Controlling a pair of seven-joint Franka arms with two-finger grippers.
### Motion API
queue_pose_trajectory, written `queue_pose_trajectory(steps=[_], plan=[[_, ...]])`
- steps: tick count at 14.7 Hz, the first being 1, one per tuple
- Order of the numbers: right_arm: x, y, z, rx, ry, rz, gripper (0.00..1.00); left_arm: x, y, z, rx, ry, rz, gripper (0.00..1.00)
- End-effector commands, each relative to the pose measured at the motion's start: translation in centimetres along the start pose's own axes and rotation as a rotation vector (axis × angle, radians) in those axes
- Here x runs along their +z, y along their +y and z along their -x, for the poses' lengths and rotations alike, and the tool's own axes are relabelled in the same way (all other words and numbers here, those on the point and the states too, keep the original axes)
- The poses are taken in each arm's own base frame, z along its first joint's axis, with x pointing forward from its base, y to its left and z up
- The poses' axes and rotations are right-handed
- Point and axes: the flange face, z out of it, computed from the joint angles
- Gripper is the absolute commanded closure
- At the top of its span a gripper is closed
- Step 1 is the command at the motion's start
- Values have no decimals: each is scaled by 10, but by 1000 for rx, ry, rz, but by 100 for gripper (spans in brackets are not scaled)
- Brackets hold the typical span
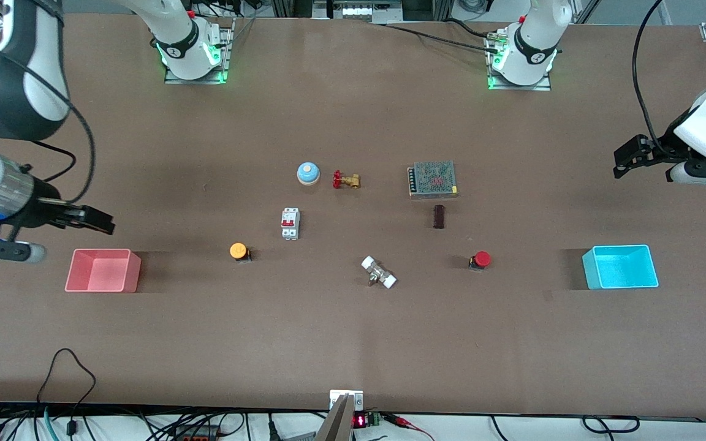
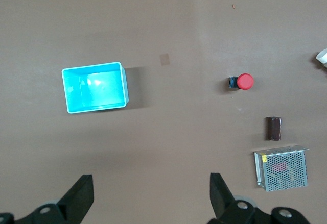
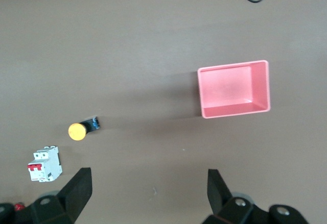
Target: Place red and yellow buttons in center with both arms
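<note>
The yellow button (image 1: 238,250) stands upright on the brown table (image 1: 359,229), toward the right arm's end; it also shows in the right wrist view (image 3: 77,131). The red button (image 1: 482,259) stands upright toward the left arm's end, also in the left wrist view (image 2: 245,81). My right gripper (image 1: 103,222) is open and empty, up in the air over the table beside the pink bin (image 1: 103,270); its own view shows it open (image 3: 147,179). My left gripper (image 1: 622,163) is open and empty, high above the table near the cyan bin (image 1: 620,267); its own view shows it open (image 2: 150,183).
Between the buttons lie a white breaker (image 1: 290,223), a white fitting (image 1: 379,272) and a dark brown block (image 1: 439,216). Farther from the front camera are a blue bell (image 1: 307,173), a brass valve (image 1: 346,180) and a mesh-covered power supply (image 1: 432,179).
</note>
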Motion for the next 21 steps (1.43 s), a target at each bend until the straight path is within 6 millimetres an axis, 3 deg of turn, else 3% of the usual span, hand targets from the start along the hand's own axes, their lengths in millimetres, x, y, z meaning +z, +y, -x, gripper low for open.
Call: queue_pose_trajectory(steps=[1,4,10,13,21], plan=[[-22,24,14,-11,-5,-47,0,-14,-1,3,28,26,-16,0],[-41,39,32,-52,-6,28,0,-26,-3,2,22,50,-18,0],[-36,53,64,-79,-81,45,0,-64,-7,3,4,45,-14,0],[-47,60,79,-105,-78,39,0,-75,-8,2,-1,58,-8,0],[-54,63,88,-115,-109,32,0,-72,-8,6,9,23,-5,0]])
